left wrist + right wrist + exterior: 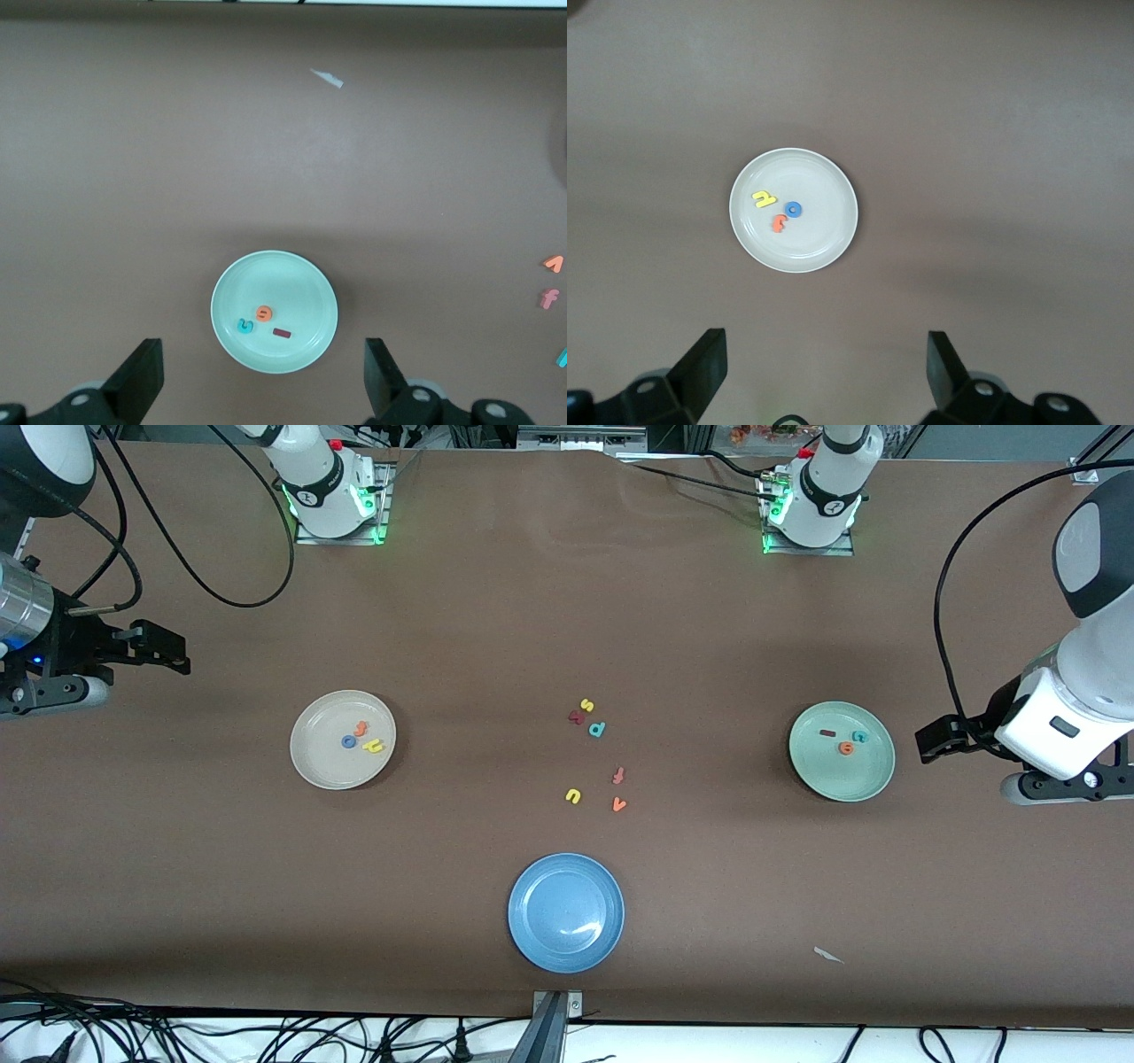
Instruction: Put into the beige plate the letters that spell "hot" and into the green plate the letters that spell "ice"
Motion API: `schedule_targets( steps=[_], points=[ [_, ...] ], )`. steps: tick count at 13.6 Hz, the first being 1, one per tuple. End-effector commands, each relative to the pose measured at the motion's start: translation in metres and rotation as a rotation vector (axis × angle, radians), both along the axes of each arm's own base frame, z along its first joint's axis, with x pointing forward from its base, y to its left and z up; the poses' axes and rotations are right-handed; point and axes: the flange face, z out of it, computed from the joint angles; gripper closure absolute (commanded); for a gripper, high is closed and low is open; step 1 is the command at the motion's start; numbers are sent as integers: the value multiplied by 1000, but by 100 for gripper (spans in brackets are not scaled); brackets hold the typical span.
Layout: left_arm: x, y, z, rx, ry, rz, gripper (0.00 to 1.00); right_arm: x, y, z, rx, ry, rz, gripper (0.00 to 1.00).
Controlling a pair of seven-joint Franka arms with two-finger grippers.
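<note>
The beige plate (310, 766) (824, 190) lies toward the right arm's end of the table and holds the blue "o" (349, 741) (794, 209), the orange "t" (360, 729) (779, 222) and the yellow "h" (373, 746) (763, 198). At the left arm's end, the green plate (819, 779) (310, 283) holds the dark red "i" (827, 733) (282, 334), the teal "c" (858, 736) (245, 327) and the orange "e" (846, 747) (263, 312). My left gripper (930, 744) (263, 359) hangs open and empty beside the green plate. My right gripper (173, 651) (824, 345) is open and empty, off to the side of the beige plate.
A blue plate (532, 939) sits empty near the front edge. Loose letters lie mid-table: a yellow "s" (586, 706), a dark red one (576, 716), a teal "p" (597, 729), a red-orange "f" (618, 776), a yellow arch (573, 795) and an orange "v" (618, 804). A white scrap (828, 955) lies near the front.
</note>
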Motion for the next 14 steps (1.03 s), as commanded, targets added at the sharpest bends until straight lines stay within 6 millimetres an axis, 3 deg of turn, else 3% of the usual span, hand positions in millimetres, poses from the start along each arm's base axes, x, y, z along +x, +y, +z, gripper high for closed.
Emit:
schedule_targets(
  steps=[1, 4, 6, 8, 13, 14],
  points=[
    [-4, -14, 0, 20, -1, -102, 1, -2, -11, 6, -10, 1, -3, 0],
    [-4, -11, -3, -58, 12, -174, 1, -2, -13, 5, -7, 3, -8, 0],
    [-3, 19, 1, -163, 6, -161, 1, -2, -13, 5, -5, 1, -8, 0],
    [-6, 35, 9, -198, 2, -194, 0, -1, -12, 4, -5, 1, -8, 0],
    [-17, 53, 0, -168, 111, -146, 0, -1, -12, 4, -6, 1, -13, 0],
    [-17, 63, 0, -169, 108, -131, 0, -1, -13, 5, -5, 0, -11, 0]
  ],
)
